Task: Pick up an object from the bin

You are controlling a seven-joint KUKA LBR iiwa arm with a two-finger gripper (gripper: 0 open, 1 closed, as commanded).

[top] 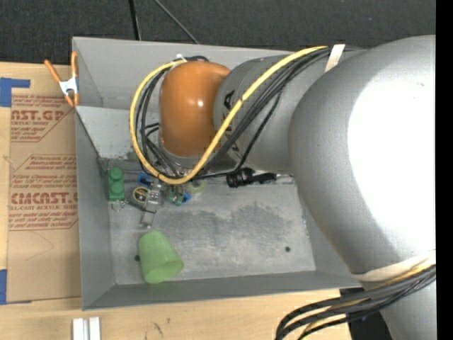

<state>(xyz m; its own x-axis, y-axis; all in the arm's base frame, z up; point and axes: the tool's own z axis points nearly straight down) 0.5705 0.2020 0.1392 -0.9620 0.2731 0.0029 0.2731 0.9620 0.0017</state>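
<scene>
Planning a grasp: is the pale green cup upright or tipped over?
Tipped over: the pale green cup lies on its side on the bin floor, tapered wall showing lengthwise.

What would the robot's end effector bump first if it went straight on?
Probably the bin's grey floor: the end effector points down at it, between the small dark green piece and the pale green cup. Depth is hard to judge.
</scene>
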